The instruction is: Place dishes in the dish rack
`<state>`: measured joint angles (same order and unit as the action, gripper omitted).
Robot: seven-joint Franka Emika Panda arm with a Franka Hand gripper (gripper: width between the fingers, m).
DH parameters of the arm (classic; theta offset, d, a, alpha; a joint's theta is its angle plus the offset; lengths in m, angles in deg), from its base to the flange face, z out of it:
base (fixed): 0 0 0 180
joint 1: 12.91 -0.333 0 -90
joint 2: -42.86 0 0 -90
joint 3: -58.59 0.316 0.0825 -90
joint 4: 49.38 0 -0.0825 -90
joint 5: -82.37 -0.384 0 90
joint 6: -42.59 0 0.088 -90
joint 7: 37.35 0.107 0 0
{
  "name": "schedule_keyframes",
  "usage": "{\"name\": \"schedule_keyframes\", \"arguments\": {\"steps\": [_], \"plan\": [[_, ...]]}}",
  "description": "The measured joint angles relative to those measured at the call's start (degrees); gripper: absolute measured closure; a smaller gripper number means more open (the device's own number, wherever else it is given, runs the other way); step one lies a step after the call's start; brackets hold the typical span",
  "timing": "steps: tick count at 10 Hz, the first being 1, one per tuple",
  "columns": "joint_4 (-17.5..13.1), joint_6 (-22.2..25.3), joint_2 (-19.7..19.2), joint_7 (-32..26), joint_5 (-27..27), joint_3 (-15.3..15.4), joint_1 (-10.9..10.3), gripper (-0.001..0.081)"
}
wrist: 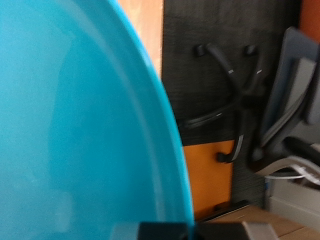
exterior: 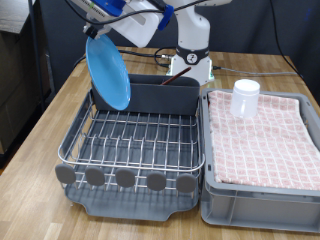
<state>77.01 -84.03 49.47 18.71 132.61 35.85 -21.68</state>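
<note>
My gripper [exterior: 97, 32] is shut on the top edge of the round light-blue plate [exterior: 107, 72]. It holds the plate tilted on edge over the back left corner of the dish rack [exterior: 135, 140], beside the tall grey cutlery bin [exterior: 160, 96]. The plate's lower rim is close to the wire grid; I cannot tell if it touches. In the wrist view the plate [wrist: 80, 130] fills most of the picture. The small white cup [exterior: 245, 97] stands upside down on the pink checked cloth to the exterior view's right. The wooden spoon is in the cutlery bin.
The grey crate [exterior: 262, 195] lined with pink checked cloth [exterior: 265, 135] stands right against the rack's right side. Round grey knobs [exterior: 125, 178] line the rack's front edge. The robot base [exterior: 190, 55] stands behind the bin. An office chair base [wrist: 235, 90] shows beyond the table.
</note>
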Motion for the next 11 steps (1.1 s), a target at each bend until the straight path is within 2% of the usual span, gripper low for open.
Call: {"name": "schedule_keyframes", "arguments": {"steps": [6,11], "plan": [[-1.06,2.05,-0.2,1.95,10.82,2.59,-0.12,0.0792],[-2.86,2.24,-1.52,1.49,12.99,1.57,0.09,0.0792]]}}
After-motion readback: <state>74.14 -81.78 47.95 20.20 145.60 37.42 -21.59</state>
